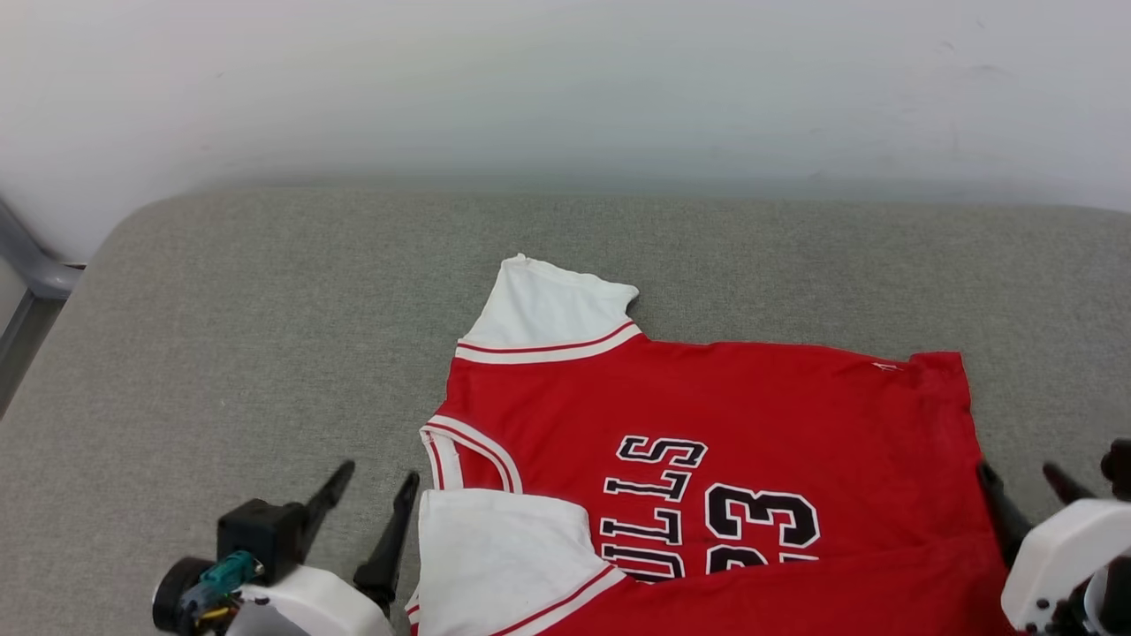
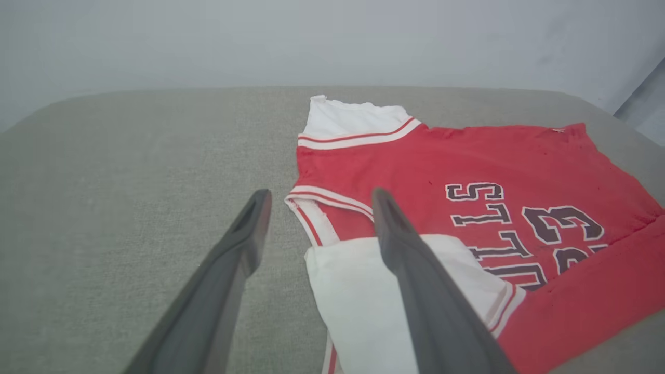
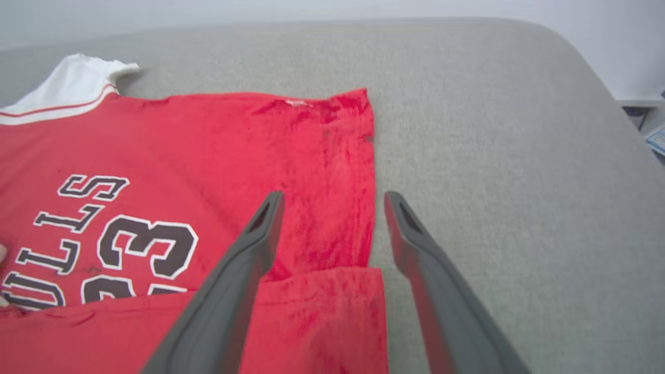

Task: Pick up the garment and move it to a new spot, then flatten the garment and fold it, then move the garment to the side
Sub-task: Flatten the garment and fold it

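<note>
Now partly folded, the jersey (image 1: pixel 707 397) lies flat on the grey counter (image 1: pixel 265 309), its near edge turned over the lettering; the left hand (image 1: pixel 378 471) and right hand (image 1: pixel 1016 468) flank it, fingers spread, holding nothing.

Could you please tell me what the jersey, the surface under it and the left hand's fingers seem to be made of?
Jersey: soft matte knit fabric, going by its creases and folded-over hem.
Surface: grey woven upholstery, probably padded; fine weave shows, corners rounded.
Left hand, fingers: dark, matte, smooth; plastic or rubber, I cannot tell which.
</note>
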You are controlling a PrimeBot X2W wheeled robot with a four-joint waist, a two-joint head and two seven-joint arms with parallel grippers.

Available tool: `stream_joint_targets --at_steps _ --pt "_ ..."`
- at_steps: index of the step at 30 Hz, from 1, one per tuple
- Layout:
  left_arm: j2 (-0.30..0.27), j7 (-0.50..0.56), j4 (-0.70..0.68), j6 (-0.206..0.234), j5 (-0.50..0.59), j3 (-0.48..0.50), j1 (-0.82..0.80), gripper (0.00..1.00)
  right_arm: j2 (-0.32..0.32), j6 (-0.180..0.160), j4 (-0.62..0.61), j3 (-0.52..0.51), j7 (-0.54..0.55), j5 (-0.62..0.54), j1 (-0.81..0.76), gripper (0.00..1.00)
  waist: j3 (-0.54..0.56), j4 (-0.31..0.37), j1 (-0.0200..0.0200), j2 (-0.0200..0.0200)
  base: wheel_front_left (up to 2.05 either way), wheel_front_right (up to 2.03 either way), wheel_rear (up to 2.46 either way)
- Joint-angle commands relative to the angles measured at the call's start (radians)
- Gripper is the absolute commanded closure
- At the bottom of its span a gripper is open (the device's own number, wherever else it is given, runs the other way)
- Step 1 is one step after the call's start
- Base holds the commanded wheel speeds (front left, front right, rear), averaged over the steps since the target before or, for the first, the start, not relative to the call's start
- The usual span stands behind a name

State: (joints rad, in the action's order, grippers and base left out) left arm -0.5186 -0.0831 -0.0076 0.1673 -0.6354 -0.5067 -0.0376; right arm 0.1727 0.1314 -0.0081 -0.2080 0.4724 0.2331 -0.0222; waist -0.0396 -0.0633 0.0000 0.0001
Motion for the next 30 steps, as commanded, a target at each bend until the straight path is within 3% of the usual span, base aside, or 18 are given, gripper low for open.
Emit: stream_joint_targets --at_steps 1,5,12,20,30 --pt "0.008 -0.036 -0.002 0.000 0.015 0.012 -0.019 0.00 0.010 -0.001 -0.014 0.012 -0.035 0.007 0.022 0.00 0.000 0.002 0.0000 -0.0001 0.00 0.00 0.00" --pt "0.023 -0.142 -0.012 0.007 0.063 0.033 -0.042 0.00 0.037 -0.001 -0.046 0.060 -0.155 0.013 0.054 0.00 -0.003 0.006 0.0000 -0.0001 0.00 0.00 0.00" --pt "0.081 -0.183 -0.057 -0.001 0.140 0.101 -0.039 0.00 0.047 -0.001 -0.083 0.121 -0.322 0.025 0.068 0.00 -0.004 0.004 0.0000 -0.0001 0.00 0.00 0.00" --pt "0.182 -0.184 -0.063 -0.073 0.230 0.201 0.021 0.00 -0.011 -0.001 -0.052 0.144 -0.469 0.013 0.036 0.00 0.001 0.001 0.0000 -0.0001 0.00 0.00 0.00" --pt "0.271 -0.184 -0.038 -0.173 0.318 0.296 0.045 0.00 -0.061 -0.001 -0.008 0.150 -0.545 0.005 0.031 0.00 -0.005 0.015 0.0000 -0.0001 0.00 0.00 0.00"
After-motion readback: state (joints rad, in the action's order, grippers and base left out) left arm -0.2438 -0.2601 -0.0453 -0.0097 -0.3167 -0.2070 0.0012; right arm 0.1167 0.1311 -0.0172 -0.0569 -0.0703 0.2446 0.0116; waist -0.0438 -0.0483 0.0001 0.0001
